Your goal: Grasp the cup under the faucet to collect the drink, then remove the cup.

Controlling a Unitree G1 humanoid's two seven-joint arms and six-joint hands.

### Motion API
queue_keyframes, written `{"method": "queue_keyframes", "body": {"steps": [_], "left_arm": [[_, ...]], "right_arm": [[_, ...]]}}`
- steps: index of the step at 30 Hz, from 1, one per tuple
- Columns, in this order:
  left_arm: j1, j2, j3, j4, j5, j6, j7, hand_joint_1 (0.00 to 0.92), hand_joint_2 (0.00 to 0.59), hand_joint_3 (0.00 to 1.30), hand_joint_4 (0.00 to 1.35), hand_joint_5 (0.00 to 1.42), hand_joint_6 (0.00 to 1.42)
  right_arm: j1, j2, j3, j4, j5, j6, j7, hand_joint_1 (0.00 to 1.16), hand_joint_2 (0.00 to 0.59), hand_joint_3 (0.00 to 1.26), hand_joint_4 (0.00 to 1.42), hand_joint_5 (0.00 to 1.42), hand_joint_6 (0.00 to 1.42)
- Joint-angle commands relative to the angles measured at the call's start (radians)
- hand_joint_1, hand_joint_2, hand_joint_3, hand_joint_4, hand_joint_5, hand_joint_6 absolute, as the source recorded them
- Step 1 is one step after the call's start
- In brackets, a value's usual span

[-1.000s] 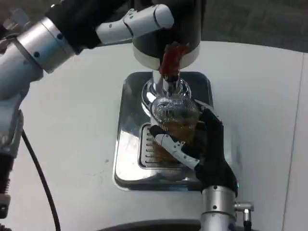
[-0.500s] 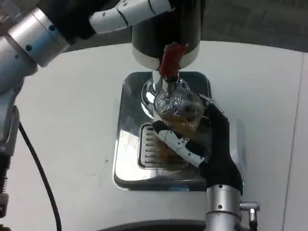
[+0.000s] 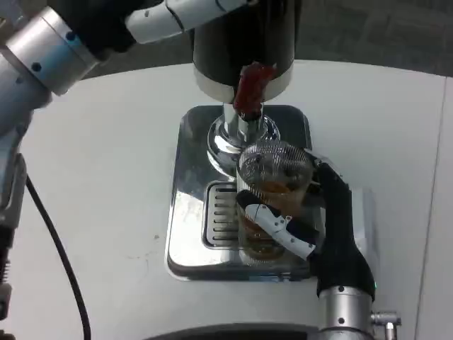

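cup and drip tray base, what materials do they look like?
Cup: likely clear ribbed plastic; the brown drink shows through its wall. Drip tray base: looks like polished metal, mirror-like reflections, with a slotted grille. Right hand grips the cup.

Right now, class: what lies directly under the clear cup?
Under the cup, held by the right hand, lies the slotted drip grate of the steel tray. The cup and hand cover the grate's right part. Amber drink sits inside the cup.

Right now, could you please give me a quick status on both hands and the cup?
Right hand grips cup, amber drink inside. Cup sits off to the right of faucet, above drip tray. Left hand on dispenser top.
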Motion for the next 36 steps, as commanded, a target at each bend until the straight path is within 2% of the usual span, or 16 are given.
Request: {"method": "queue_keyframes", "body": {"steps": [1, 9, 14, 25, 29, 36], "left_arm": [[0.002, 0.014, 0.02, -0.021, -0.014, 0.008, 0.027, 0.0, 0.158, 0.26, 0.25, 0.34, 0.29], [0.016, 0.026, 0.038, -0.024, -0.019, 0.008, 0.032, 0.0, 0.159, 0.26, 0.25, 0.34, 0.3], [0.05, 0.043, 0.073, -0.057, -0.033, 0.025, 0.037, 0.0, 0.159, 0.26, 0.25, 0.34, 0.3], [0.249, 0.123, 0.221, -0.206, -0.084, 0.139, 0.083, 0.0, 0.159, 0.27, 0.26, 0.34, 0.3], [0.358, 0.16, 0.295, -0.271, -0.097, 0.171, 0.104, 0.0, 0.159, 0.27, 0.27, 0.35, 0.31], [0.556, 0.177, 0.401, -0.383, -0.113, 0.199, 0.127, 0.0, 0.162, 0.27, 0.27, 0.35, 0.31]], "right_arm": [[0.054, 0.028, 0.001, -0.057, -0.007, -0.013, 0.011, 0.78, 0.246, 0.62, 0.73, 0.71, 0.47], [0.13, 0.014, -0.019, -0.157, -0.009, -0.022, 0.032, 0.8, 0.24, 0.64, 0.75, 0.73, 0.49], [0.167, 0.015, -0.023, -0.223, -0.01, -0.014, 0.055, 0.81, 0.234, 0.66, 0.77, 0.75, 0.49], [0.264, 0.008, -0.031, -0.306, -0.022, -0.013, 0.094, 0.81, 0.232, 0.7, 0.79, 0.77, 0.49], [0.287, 0.004, -0.036, -0.336, -0.022, -0.013, 0.113, 0.81, 0.232, 0.7, 0.79, 0.78, 0.49], [0.296, -0.007, -0.043, -0.388, -0.037, -0.004, 0.154, 0.85, 0.228, 0.7, 0.78, 0.78, 0.49]]}}
